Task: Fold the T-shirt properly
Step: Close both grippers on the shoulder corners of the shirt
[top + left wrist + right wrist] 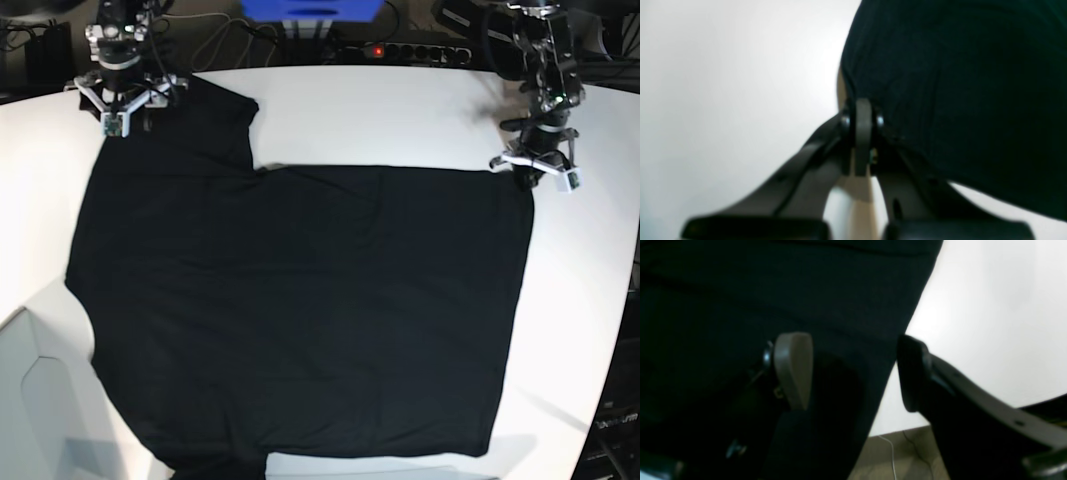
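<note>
The black T-shirt [300, 310] lies spread flat on the white table [400, 120]; no print shows on its upper face. My left gripper [535, 172] is at the shirt's far right corner. In the left wrist view its fingers [863, 133] are closed together on the edge of the black fabric [957, 93]. My right gripper [125, 108] is over the far left sleeve. In the right wrist view it [853, 373] is open, its beige pad [793, 370] over the fabric [773, 290] and its black finger [912, 373] over bare table beyond the shirt's edge.
A blue box [310, 8], a power strip [420, 50] and cables lie behind the table's far edge. The table's right edge runs close to the left arm. A white panel [50, 400] sits at the front left. Floor with a cable [893, 453] shows beneath the right wrist.
</note>
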`<act>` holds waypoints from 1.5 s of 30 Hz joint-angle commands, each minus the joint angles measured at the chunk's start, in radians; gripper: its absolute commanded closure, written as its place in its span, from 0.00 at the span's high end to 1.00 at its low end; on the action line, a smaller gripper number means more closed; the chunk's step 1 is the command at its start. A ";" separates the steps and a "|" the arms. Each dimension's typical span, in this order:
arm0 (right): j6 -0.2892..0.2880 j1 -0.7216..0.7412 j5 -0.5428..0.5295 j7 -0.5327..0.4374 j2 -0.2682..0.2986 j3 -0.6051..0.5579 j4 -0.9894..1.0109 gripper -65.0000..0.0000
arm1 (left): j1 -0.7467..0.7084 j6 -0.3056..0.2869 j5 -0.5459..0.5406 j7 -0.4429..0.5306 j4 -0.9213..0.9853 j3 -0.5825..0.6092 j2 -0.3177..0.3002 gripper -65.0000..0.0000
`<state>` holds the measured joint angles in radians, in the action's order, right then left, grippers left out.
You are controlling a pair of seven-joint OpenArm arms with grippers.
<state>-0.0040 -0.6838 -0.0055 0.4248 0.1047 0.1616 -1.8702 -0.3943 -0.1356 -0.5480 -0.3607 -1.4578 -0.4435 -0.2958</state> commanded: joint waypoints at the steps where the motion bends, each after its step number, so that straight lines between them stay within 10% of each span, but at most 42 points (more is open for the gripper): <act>1: -0.001 0.003 0.003 -0.017 0.007 0.005 -0.001 0.62 | -0.005 -0.006 -0.004 0.015 -0.016 -0.010 -0.012 0.00; 8: -0.023 0.005 0.002 -0.017 0.008 0.005 0.051 0.61 | -0.016 -0.006 -0.004 0.015 -0.014 -0.010 -0.016 0.00; 16: -0.310 0.011 0.002 -0.017 -0.016 0.085 0.051 0.33 | -0.033 -0.006 -0.004 0.016 -0.025 -0.013 -0.019 0.00; 23: -0.313 0.013 0.000 -0.017 -0.020 0.132 0.051 0.00 | -0.039 -0.006 -0.005 0.016 -0.025 -0.054 -0.015 0.00; 45: -0.314 0.019 0.000 -0.016 -0.027 0.189 -0.145 0.00 | -0.107 -0.005 -0.005 0.015 -0.188 -0.104 -0.010 0.00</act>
<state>-0.3149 -0.6647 -0.0032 0.4286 0.0715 0.3450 -1.9999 -0.5007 -0.1398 -0.5510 -0.3672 -1.6272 -0.5388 -0.2909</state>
